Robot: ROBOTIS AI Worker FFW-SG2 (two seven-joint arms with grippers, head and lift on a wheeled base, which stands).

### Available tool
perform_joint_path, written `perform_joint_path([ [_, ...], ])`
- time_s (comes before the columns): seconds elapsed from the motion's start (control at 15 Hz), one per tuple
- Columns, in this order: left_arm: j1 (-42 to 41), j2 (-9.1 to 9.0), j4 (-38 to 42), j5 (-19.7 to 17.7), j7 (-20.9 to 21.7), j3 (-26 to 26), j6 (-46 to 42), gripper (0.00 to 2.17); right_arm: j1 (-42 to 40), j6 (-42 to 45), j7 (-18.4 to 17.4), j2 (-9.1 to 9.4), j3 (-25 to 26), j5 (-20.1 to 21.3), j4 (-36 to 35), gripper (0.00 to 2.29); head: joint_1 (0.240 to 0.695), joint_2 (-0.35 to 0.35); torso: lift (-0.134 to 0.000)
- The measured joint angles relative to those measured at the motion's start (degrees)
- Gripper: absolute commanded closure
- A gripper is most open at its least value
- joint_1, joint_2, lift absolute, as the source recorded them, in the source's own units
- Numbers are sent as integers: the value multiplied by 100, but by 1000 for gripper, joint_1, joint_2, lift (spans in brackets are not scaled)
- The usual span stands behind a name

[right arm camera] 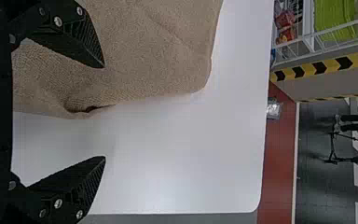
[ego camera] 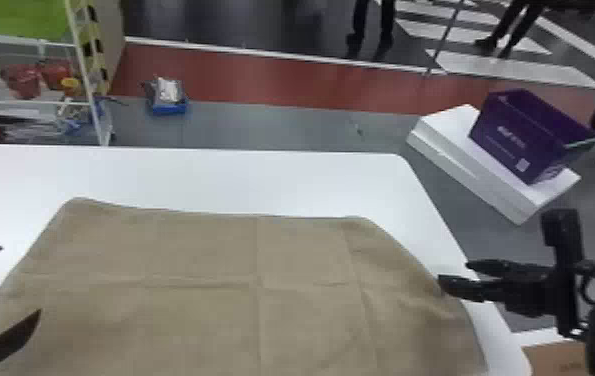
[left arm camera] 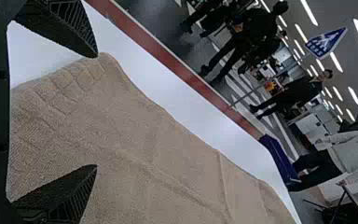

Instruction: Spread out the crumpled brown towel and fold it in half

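In the head view, the brown towel (ego camera: 211,250) lies broadly spread on the counter (ego camera: 261,175), its far edge running roughly along the counter's far edge and its right side close to the counter's right edge. The spreading looks largely done: only shallow creases cross the middle, though the right side bows and ripples. The near part runs out of sight, so I cannot tell how flat it lies. In the left wrist view, the left end effector (left arm camera: 97,111) is wide open by the towel's left edge, holding nothing. In the right wrist view, the right end effector (right arm camera: 104,112) also has its fingers well apart and grips nothing; the towel's side edge passes between them, with a small ruck there. Perhaps a little smoothing remains on that side, and the fold in half seems wholly to do.
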State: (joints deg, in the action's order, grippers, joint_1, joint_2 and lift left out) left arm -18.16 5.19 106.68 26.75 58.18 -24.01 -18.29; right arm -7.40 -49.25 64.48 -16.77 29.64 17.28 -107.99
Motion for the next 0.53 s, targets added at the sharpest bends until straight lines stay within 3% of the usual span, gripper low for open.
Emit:
perform_joint_path([
  [0.53, 37, 0, -34, 4, -70, 92, -20, 36, 146, -47, -75, 21, -132, 85, 29, 215, 695, -224, -123],
])
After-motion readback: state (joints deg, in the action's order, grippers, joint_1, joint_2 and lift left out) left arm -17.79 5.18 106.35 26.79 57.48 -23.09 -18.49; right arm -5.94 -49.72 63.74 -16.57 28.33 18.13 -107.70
